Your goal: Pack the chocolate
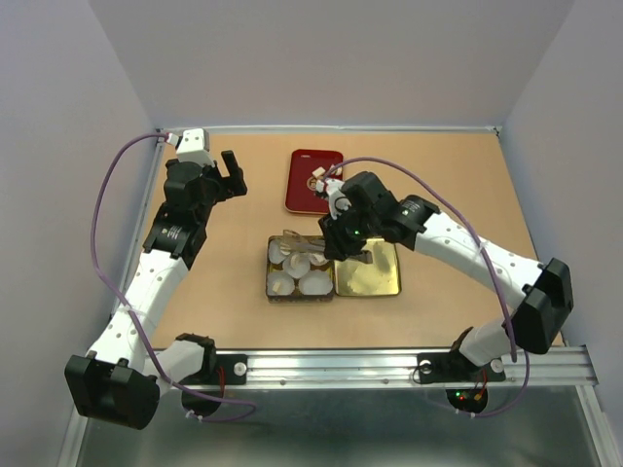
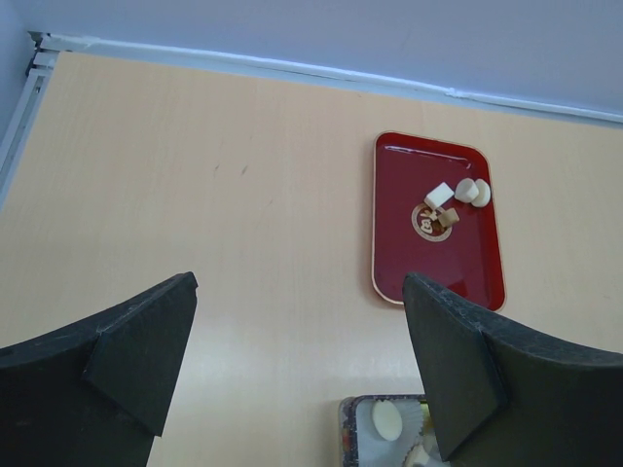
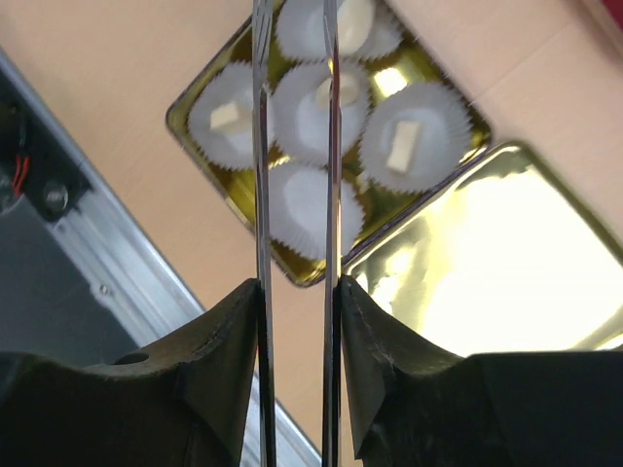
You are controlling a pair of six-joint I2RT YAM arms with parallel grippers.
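tray (image 2: 428, 277): dark red
chocolate (image 2: 440, 195): cream-white, light brown
tin (image 3: 399, 73): gold
paper cups (image 3: 433, 165): white
tweezers (image 3: 261, 146): silver
my right fingers (image 3: 209, 360): black

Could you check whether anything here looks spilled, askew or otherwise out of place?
Nothing stands out. The loose chocolate lies clustered on the red tray, none spilled beside it. The paper cups sit upright inside the gold tin, its lid flat beside it, and the right gripper holds the tweezers straight above them.

Overhead, two wrist views; tin (image 1: 269, 275) seemingly shared
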